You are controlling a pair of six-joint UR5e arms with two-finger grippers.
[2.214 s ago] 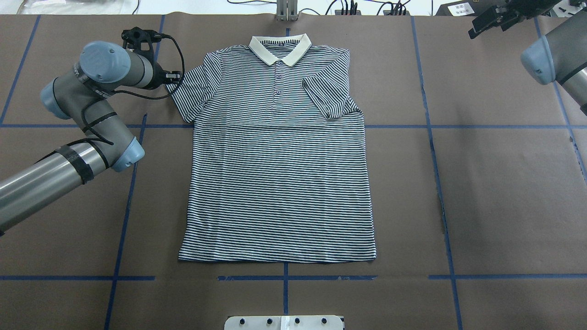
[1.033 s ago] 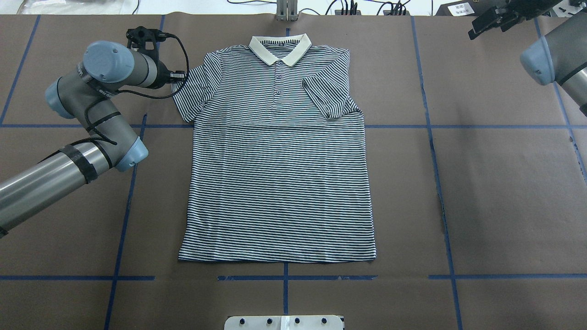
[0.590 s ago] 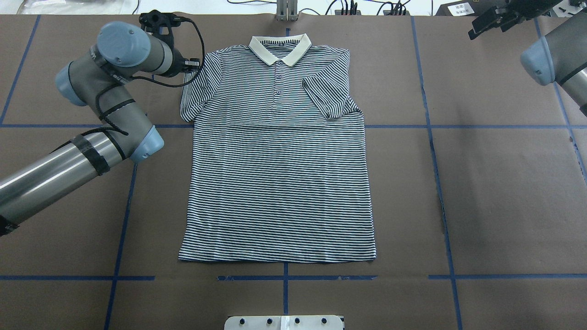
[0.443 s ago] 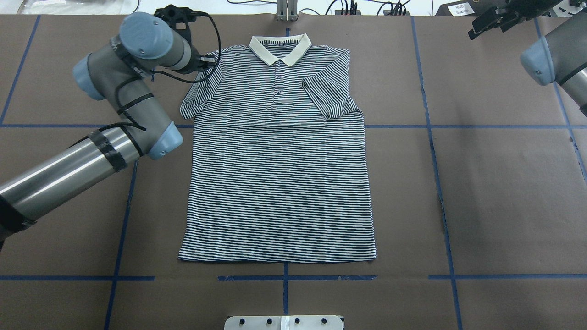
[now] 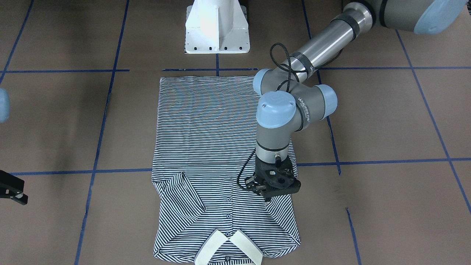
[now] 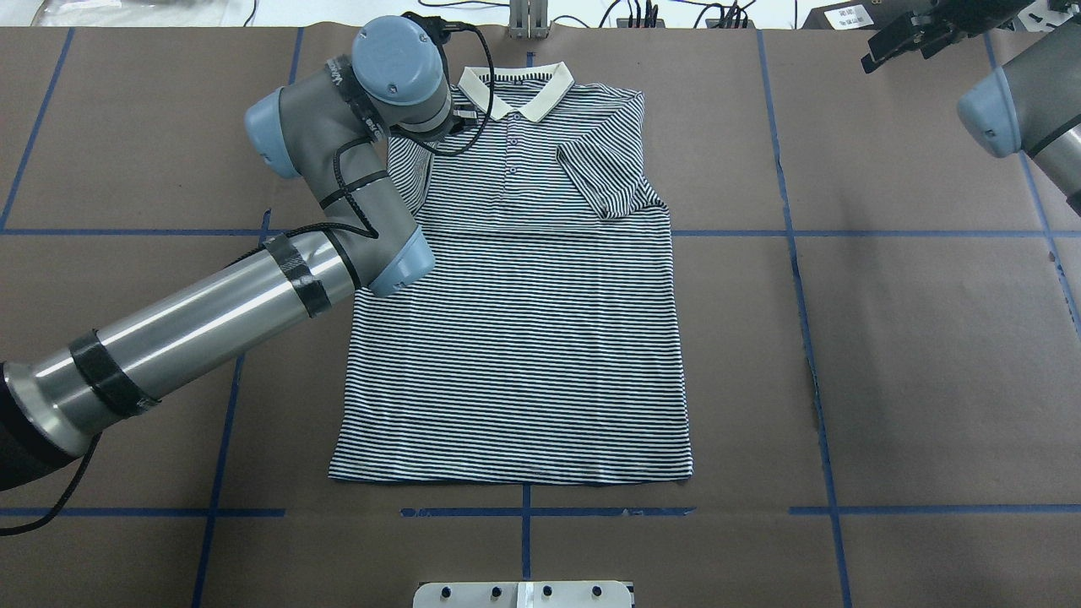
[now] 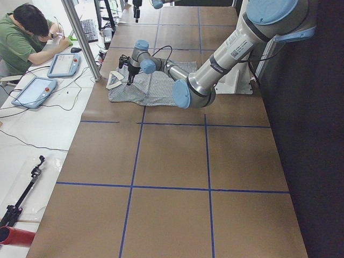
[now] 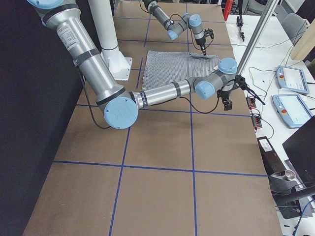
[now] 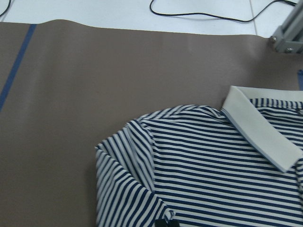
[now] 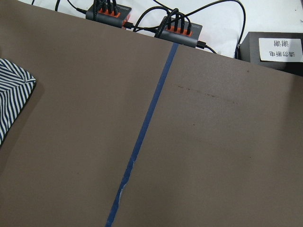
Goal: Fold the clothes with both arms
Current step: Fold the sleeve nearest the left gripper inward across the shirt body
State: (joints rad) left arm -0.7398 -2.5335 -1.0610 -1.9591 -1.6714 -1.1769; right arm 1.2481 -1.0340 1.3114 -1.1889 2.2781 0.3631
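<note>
The striped polo shirt (image 6: 515,338) lies flat, face up, cream collar (image 6: 515,89) at the far edge. One sleeve (image 6: 600,177) lies folded onto the chest. My left gripper (image 5: 267,197) is shut on the tip of the other sleeve (image 9: 128,189) and holds it just over the chest beside the collar, with the sleeve turned inward. In the overhead view the left gripper (image 6: 453,118) is mostly hidden under its wrist. My right gripper (image 6: 908,38) is open and empty, off the shirt near the table's far right corner; it also shows in the front view (image 5: 13,187).
The brown table cover carries blue tape lines (image 6: 798,279). The white pedestal base (image 5: 217,27) stands at the near edge by the shirt's hem. An aluminium post (image 6: 528,17) and power strips (image 10: 182,28) are beyond the far edge. An operator (image 7: 24,37) sits there.
My left gripper has moved right, from beside the shirt to over its chest near the collar, carrying the sleeve inward. The right arm has not moved.
</note>
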